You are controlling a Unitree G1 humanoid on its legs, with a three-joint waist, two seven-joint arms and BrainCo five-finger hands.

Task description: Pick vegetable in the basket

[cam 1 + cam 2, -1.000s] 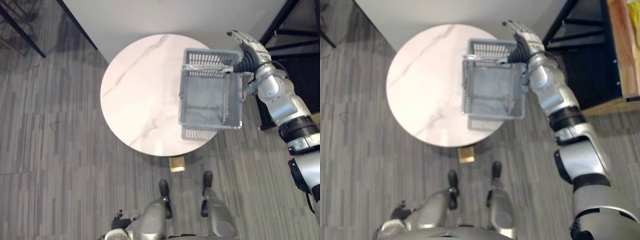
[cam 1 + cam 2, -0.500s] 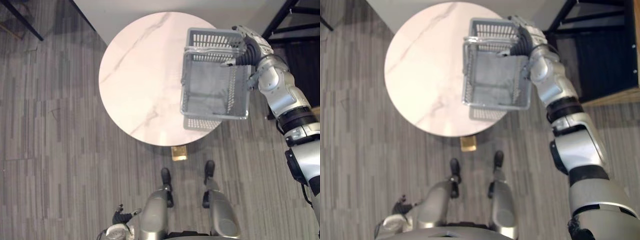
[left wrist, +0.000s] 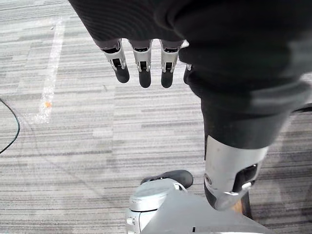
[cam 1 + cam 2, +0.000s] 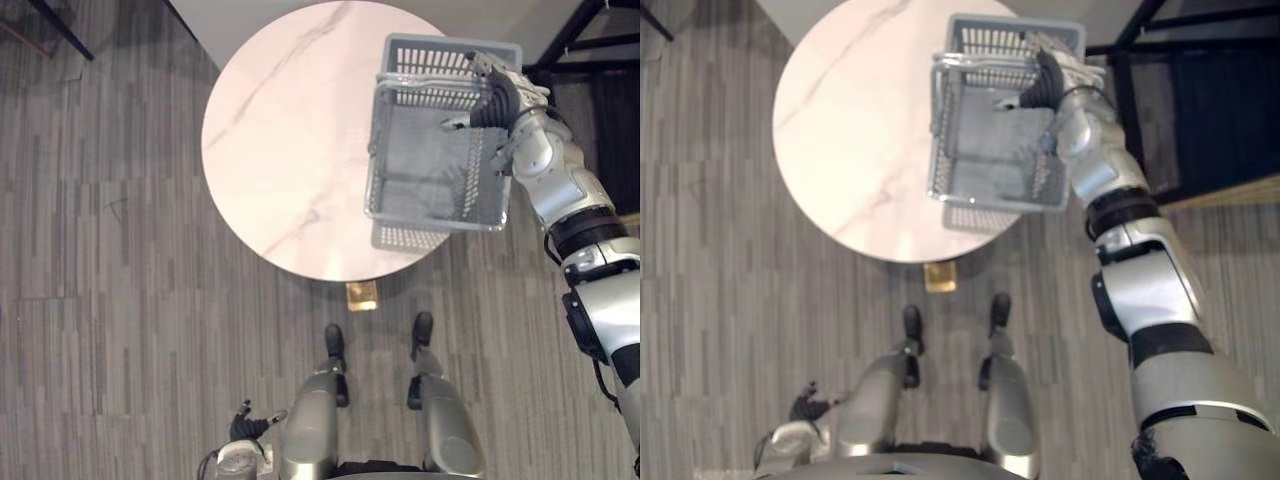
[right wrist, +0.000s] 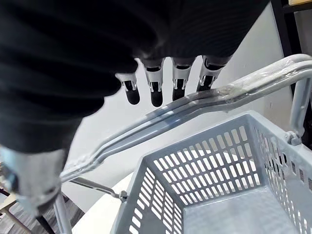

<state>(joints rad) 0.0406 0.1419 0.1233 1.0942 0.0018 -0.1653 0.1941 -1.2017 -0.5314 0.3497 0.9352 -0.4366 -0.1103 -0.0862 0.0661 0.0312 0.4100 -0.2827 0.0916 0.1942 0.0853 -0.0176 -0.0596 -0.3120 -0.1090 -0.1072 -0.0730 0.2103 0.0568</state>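
A grey slatted plastic basket [image 4: 440, 222] stands on the right side of the round white marble table [image 4: 280, 130], casting a shadow on the table's near edge. Its inside looks bare; I see no vegetable. My right hand [image 4: 497, 95] is at the basket's far right corner, its fingers [image 5: 178, 83] stretched out by the grey wire handle [image 5: 195, 105] and the thumb reaching in below it. My left hand [image 4: 243, 425] hangs low by my side with its fingers [image 3: 144, 63] relaxed and holding nothing.
A black shelf frame [image 4: 1200, 100] stands close to the right of the table, behind my right arm. A pale wall runs behind the table. Grey striped carpet [image 4: 110, 250] lies open to the left and front.
The view has shifted. My right hand's fingers are still stretched out by the basket's handle. The basket stays on the table's right side.
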